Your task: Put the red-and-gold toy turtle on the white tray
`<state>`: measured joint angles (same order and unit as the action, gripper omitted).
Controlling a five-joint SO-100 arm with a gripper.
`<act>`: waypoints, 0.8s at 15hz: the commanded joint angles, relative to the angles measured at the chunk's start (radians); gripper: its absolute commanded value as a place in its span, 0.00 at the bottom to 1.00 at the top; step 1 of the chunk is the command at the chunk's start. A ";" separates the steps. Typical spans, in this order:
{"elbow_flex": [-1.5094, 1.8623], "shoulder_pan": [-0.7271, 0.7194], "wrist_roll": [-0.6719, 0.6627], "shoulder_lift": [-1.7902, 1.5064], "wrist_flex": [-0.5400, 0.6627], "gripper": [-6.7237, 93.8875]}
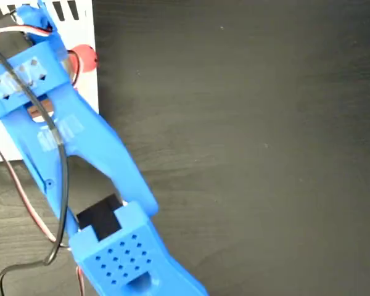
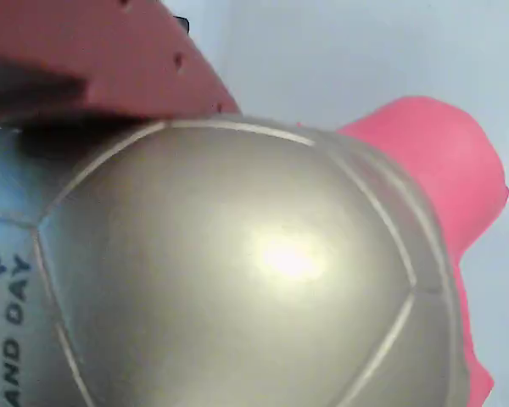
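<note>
The red-and-gold toy turtle [image 2: 237, 271] fills the wrist view, its shiny gold shell up close and its coral-red head [image 2: 441, 170] at the right. One red finger [image 2: 93, 51] lies against the shell's top left; the other is hidden. In the fixed view only a coral-red bit of the turtle [image 1: 85, 58] peeks out beside the blue arm, over the right edge of the white tray [image 1: 89, 34] at the top left. My gripper [image 1: 71, 61] is mostly covered by the blue wrist and appears shut on the turtle. White tray surface [image 2: 339, 51] shows behind the turtle.
The blue arm [image 1: 98, 166] runs from the bottom left up to the tray, with black and red cables [image 1: 24, 203] trailing beside it. Dark wood-grain table [image 1: 253, 142] spreads across the right of the fixed view.
</note>
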<state>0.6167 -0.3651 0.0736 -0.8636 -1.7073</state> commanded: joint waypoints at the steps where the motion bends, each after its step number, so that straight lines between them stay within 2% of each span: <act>1: -0.048 -0.006 0.011 -0.061 -0.009 0.07; 4: -0.038 -0.011 0.009 -0.058 -0.009 0.09; 6: -0.020 -0.015 0.005 -0.057 -0.008 0.48; 7: -0.020 -0.015 0.008 -0.058 -0.008 0.58; 9: -0.017 -0.015 0.014 -0.061 -0.008 0.63; 12: -0.005 -0.020 0.025 -0.061 -0.008 0.63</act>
<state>0.6197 -0.3728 0.0813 -0.8636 -1.7073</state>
